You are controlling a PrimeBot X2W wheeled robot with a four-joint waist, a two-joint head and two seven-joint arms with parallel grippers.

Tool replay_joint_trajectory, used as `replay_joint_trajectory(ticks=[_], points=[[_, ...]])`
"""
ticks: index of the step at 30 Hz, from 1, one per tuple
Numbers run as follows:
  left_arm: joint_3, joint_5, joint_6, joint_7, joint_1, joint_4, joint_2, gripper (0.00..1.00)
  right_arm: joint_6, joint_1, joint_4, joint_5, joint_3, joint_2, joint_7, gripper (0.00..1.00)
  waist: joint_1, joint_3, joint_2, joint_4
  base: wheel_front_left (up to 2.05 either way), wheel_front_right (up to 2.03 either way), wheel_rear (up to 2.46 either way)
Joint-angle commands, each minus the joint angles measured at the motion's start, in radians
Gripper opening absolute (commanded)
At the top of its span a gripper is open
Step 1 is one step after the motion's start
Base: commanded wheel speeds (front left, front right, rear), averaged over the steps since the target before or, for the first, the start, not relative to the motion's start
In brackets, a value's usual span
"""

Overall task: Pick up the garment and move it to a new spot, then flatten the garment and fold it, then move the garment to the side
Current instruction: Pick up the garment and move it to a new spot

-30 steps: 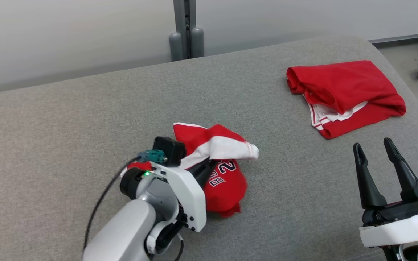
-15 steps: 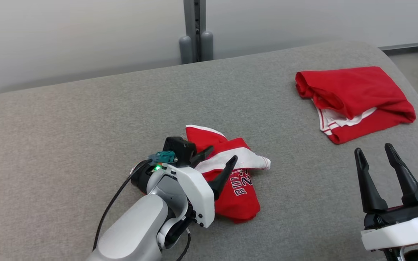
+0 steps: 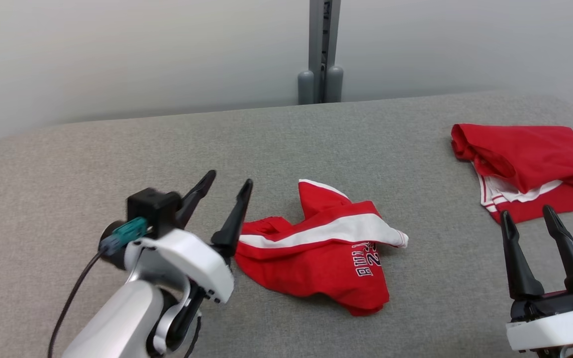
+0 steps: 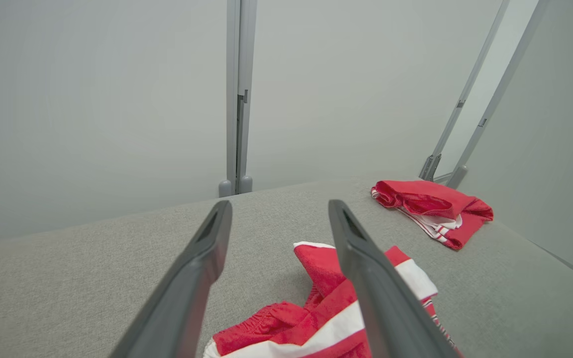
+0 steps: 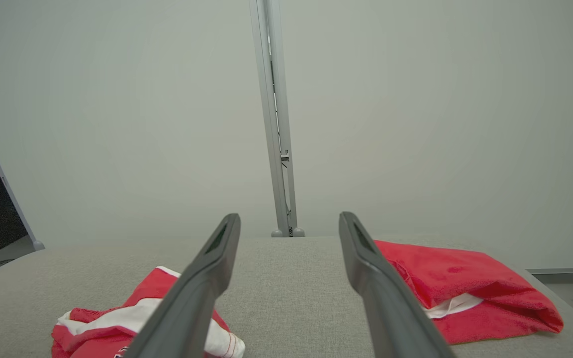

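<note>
**A:** So where's it at? Left gripper (image 3: 229, 178) hovers over the left of the table (image 3: 92, 164), jaws wide with nothing in them, just left of the garment (image 3: 316, 248).

**B:** Yep, the garment's a crumpled heap mid-table, so I'd say flattening is up. I'd pinch the gathered elastic band at its left end with one arm and a far hem with the other. Then pull apart, low over the table, so it doesn't bunch up.

**A:** Looks like thin, slick jersey. Red, with a broad white stripe and printed lettering. Floppy stuff, and it'll probably slide on that grey woven cover.

**B:** Further right there's another red piece (image 3: 525, 159), folded, with white trim poking out. Leave it. Right gripper (image 3: 526, 213) is near it, jaws wide and empty too.
</note>
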Motion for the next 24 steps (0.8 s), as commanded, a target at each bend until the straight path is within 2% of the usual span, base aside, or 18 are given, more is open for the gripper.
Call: replay_joint_trajectory(ticks=[1,8,15,24], points=[[0.020,-0.012,0.017,-0.011,0.029,-0.026,0.015,1.00,0.000,0.011,-0.007,-0.004,-0.005,0.001,0.007,1.00,0.0000,-0.008,0.0000,0.012,0.00,0.00,0.00],[0.074,0.021,0.085,-0.105,0.153,-0.140,0.080,1.00,0.000,0.044,-0.013,-0.001,-0.011,0.016,0.002,1.00,0.0000,-0.019,0.0000,0.035,0.00,0.00,0.00],[0.125,0.027,0.148,-0.217,0.293,-0.192,0.095,1.00,0.000,0.069,-0.016,0.002,-0.012,0.026,0.001,1.00,0.0000,-0.026,0.0000,0.034,0.00,0.00,0.00],[0.113,0.041,0.157,-0.236,0.339,-0.213,0.090,1.00,0.000,0.075,-0.019,0.004,-0.017,0.024,0.007,1.00,0.0000,-0.033,0.0000,0.045,0.00,0.00,0.00]])
